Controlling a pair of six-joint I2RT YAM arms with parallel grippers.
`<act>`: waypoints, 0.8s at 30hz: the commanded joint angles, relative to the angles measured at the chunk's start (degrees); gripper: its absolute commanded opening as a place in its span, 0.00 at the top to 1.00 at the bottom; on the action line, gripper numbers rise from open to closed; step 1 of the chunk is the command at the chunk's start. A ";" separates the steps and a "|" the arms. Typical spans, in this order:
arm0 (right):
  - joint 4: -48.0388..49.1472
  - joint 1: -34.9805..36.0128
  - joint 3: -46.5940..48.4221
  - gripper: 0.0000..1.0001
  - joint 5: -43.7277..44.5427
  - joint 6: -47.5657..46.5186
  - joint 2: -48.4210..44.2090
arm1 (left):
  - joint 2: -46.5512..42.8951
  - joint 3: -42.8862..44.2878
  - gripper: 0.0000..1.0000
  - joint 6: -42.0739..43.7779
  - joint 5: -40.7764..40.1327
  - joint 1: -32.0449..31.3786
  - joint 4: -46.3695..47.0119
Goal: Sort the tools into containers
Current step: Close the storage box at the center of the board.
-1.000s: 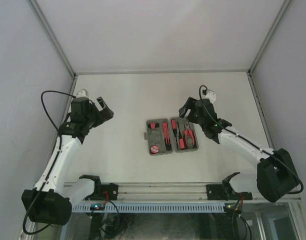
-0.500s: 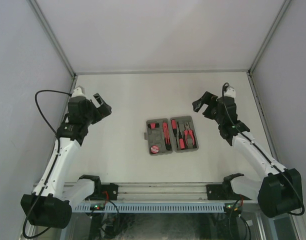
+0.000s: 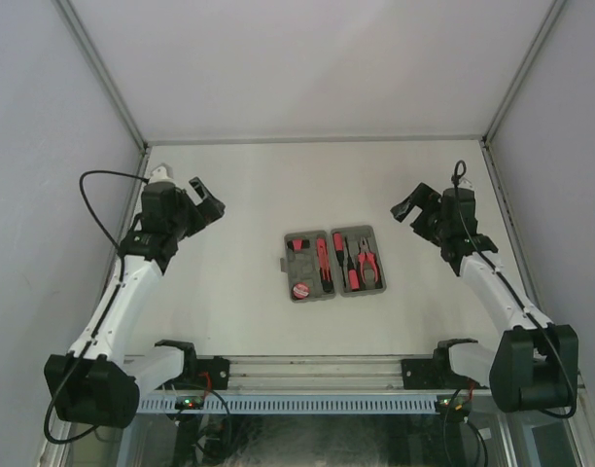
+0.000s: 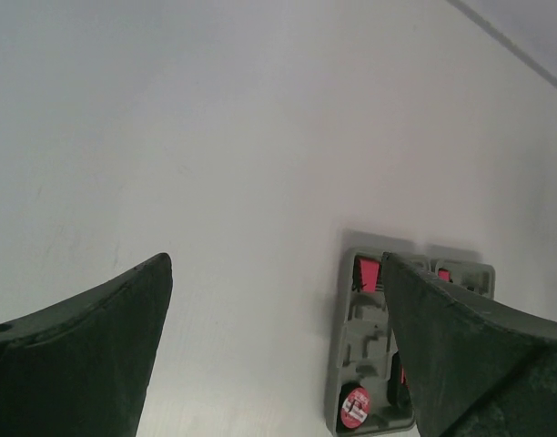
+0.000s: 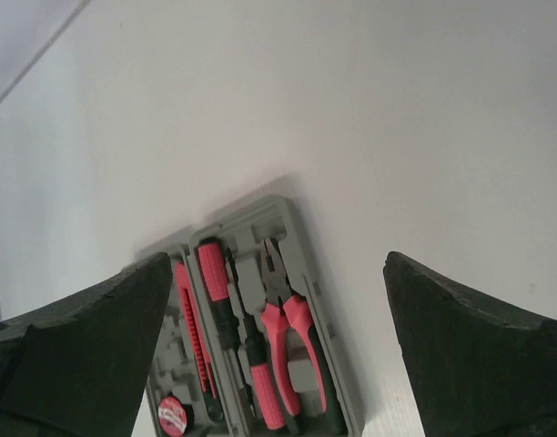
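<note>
The grey container (image 3: 299,269) lies open flat at the table's middle, both halves up. Its right half holds red-handled pliers (image 3: 367,263) and a red-handled screwdriver (image 3: 340,255). The left half holds a long red-black tool (image 3: 323,261) and a round red-labelled piece (image 3: 301,290). My left gripper (image 3: 204,199) hovers open, well left of the case. My right gripper (image 3: 414,204) hovers open to the case's upper right. In the right wrist view the pliers (image 5: 292,337) and screwdriver (image 5: 219,291) show between the empty fingers. The left wrist view shows the case (image 4: 365,341) beside the right finger (image 4: 479,364).
Pale walls enclose the white table (image 3: 239,321) on three sides. A metal rail (image 3: 307,370) with both arm bases runs along the near edge. A black cable (image 3: 103,195) loops from the left wrist.
My right arm has drawn back to the right, away from the case, with its jaws spread wider. My left arm has shifted only slightly.
</note>
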 commanded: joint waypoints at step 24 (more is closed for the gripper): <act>-4.01 -1.37 0.17 0.09 -13.09 -7.41 8.38 | 21.97 -3.12 0.14 -2.87 14.31 -18.59 17.00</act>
